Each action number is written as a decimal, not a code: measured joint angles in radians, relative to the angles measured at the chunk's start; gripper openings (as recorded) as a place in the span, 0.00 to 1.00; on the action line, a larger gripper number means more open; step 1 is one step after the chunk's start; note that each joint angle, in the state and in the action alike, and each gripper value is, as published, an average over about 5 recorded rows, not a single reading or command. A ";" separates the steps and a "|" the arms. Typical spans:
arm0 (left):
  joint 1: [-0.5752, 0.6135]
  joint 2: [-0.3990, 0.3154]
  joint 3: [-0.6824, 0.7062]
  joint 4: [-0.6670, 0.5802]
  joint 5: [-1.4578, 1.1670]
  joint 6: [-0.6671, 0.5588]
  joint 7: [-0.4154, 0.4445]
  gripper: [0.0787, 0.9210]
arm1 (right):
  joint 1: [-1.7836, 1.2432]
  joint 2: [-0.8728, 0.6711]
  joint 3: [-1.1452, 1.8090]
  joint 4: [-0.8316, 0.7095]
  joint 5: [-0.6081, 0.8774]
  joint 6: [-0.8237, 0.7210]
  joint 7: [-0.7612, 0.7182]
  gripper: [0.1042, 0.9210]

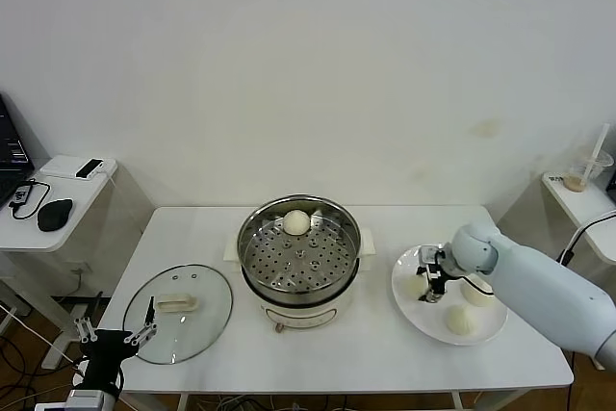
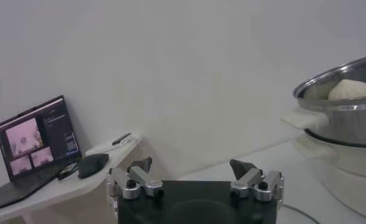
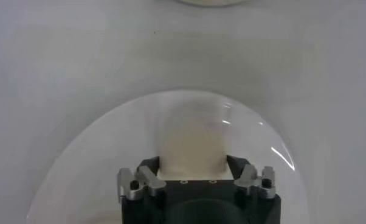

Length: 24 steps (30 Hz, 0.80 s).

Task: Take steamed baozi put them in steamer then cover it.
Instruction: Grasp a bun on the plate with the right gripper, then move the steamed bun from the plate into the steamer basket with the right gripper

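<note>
Steamed baozi (image 1: 461, 321), smooth cream-white rounds, lay on the plate (image 1: 409, 303) at the bench's right; one (image 1: 296, 222) sat inside the steamer (image 1: 299, 259). The right gripper (image 3: 193, 167) pinched a bun (image 3: 191, 143) between its fingers; the left gripper (image 2: 195, 171) hung near-left, fingers spread.

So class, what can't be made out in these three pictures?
- Head view: the right gripper covers part of a baozi on the plate.
- Right wrist view: the gripper body hides that baozi's near side; frame edges crop the plate.
- Left wrist view: the steamer is cut off; the laptop screen is unreadable.
</note>
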 measured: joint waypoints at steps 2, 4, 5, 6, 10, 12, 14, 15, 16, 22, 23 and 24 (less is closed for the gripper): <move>0.002 0.001 -0.001 -0.002 0.000 0.000 0.000 0.88 | 0.007 -0.005 -0.002 0.002 0.002 0.003 -0.012 0.63; 0.004 0.002 -0.003 -0.004 0.000 0.000 0.000 0.88 | 0.018 -0.013 -0.007 0.007 0.005 0.004 -0.024 0.63; 0.005 0.003 -0.003 -0.005 -0.001 0.000 0.000 0.88 | 0.025 -0.018 -0.011 0.011 0.008 0.004 -0.029 0.63; 0.005 0.004 -0.004 -0.006 -0.001 0.000 0.000 0.88 | 0.034 -0.024 -0.015 0.015 0.011 0.003 -0.033 0.63; 0.004 0.008 -0.004 -0.010 -0.002 0.000 0.000 0.88 | 0.084 -0.054 -0.043 0.043 0.034 -0.003 -0.047 0.63; 0.002 0.010 -0.003 -0.012 -0.003 0.000 0.000 0.88 | 0.121 -0.072 -0.063 0.060 0.050 -0.008 -0.052 0.63; -0.001 0.013 -0.001 -0.012 -0.004 0.000 0.000 0.88 | 0.163 -0.089 -0.084 0.079 0.069 -0.013 -0.055 0.64; -0.002 0.014 0.000 -0.013 -0.004 0.000 0.000 0.88 | 0.188 -0.097 -0.097 0.089 0.081 -0.015 -0.056 0.64; -0.003 0.015 0.001 -0.014 -0.005 0.000 0.000 0.88 | 0.214 -0.104 -0.110 0.099 0.093 -0.018 -0.056 0.64; -0.006 0.021 0.006 -0.017 -0.008 0.000 0.000 0.88 | 0.399 -0.113 -0.205 0.164 0.189 -0.046 -0.049 0.64; -0.007 0.022 0.005 -0.017 -0.009 0.000 0.000 0.88 | 0.431 -0.108 -0.222 0.173 0.207 -0.052 -0.047 0.65; -0.008 0.024 0.004 -0.017 -0.011 0.000 0.000 0.88 | 0.463 -0.102 -0.240 0.181 0.226 -0.059 -0.043 0.65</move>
